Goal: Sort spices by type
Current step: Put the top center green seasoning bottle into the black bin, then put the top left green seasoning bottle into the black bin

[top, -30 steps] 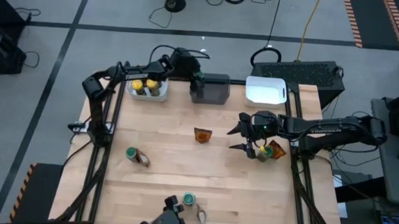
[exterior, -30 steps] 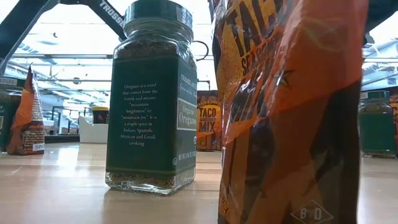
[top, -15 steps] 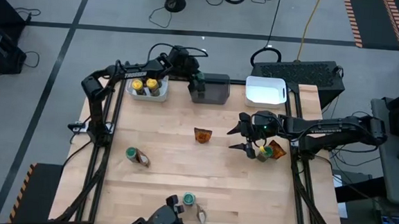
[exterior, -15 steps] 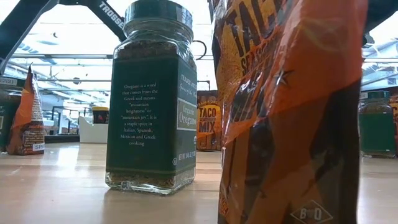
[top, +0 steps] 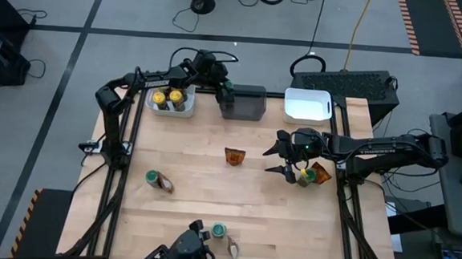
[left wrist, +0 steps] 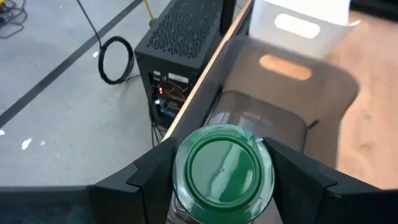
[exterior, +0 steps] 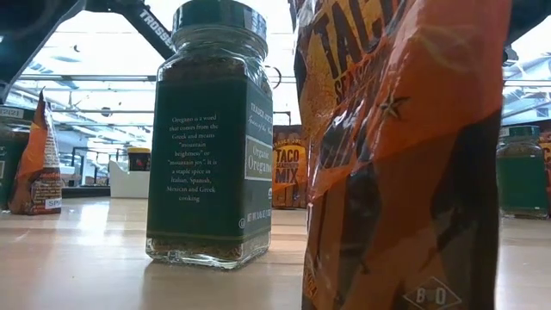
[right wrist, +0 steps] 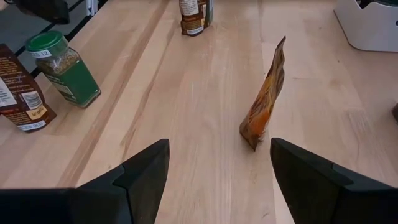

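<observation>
Holding a green-lid jar [left wrist: 222, 166], left gripper [top: 227, 89] hangs at 12 o'clock of the worktop [top: 186, 207], over the near-left rim of the grey bin [top: 249, 102]; fingers [left wrist: 146, 177] clamped on the jar. Two yellow-lid jars [top: 168, 100] sit in the white bin [top: 158, 109] at 11. Second white bin [top: 308, 104] at 1. Right gripper [top: 279, 158] at 3, fingers [right wrist: 144, 171] apart, facing a packet [top: 234, 156] upright near centre. Jar and packet pairs at 3 [top: 312, 175], 8 [top: 157, 180], 6 [top: 224, 235].
</observation>
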